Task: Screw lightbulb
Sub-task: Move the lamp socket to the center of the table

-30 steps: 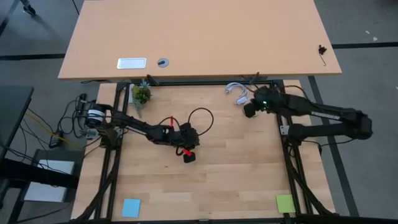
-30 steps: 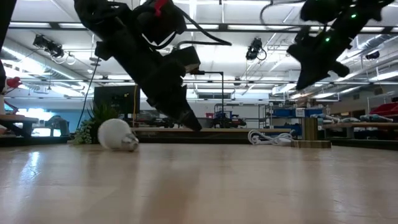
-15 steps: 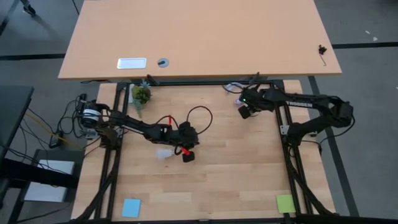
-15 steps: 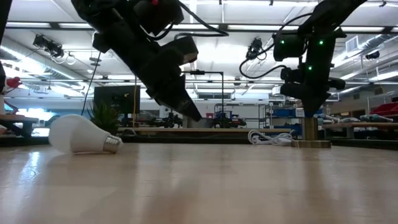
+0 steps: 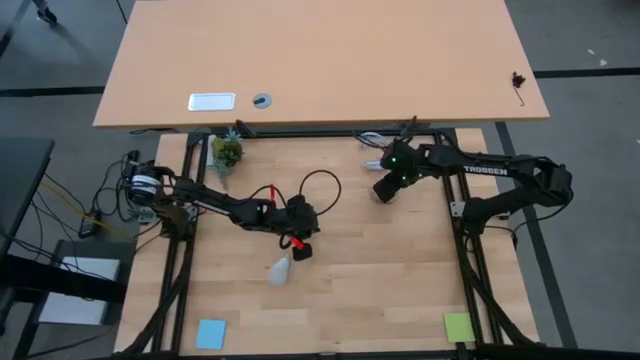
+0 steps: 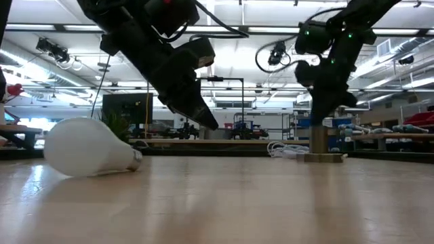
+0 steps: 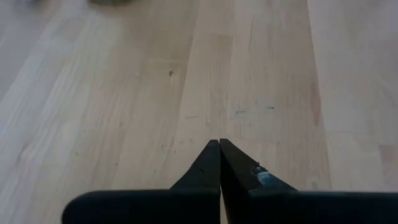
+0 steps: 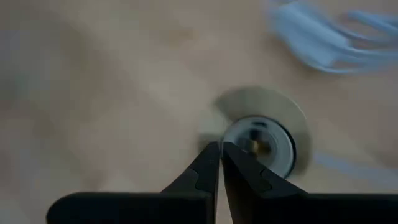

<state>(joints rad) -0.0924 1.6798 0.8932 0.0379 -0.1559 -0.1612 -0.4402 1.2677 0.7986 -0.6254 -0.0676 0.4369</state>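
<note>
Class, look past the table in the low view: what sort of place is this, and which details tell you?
Probably a robotics lab or workshop: a wooden bench in a dark frame, rows of ceiling lights, and shelving racks behind.

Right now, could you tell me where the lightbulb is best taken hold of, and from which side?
Probably the rounded white head of the lightbulb, taken from above. It lies on its side on the table, loose, narrow screw base towards the shut left hand, which should stay free for the socket.

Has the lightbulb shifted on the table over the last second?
Yes. The lightbulb has rolled away from the potted plant toward the table's near edge, lying free beside the shut left gripper.
</note>
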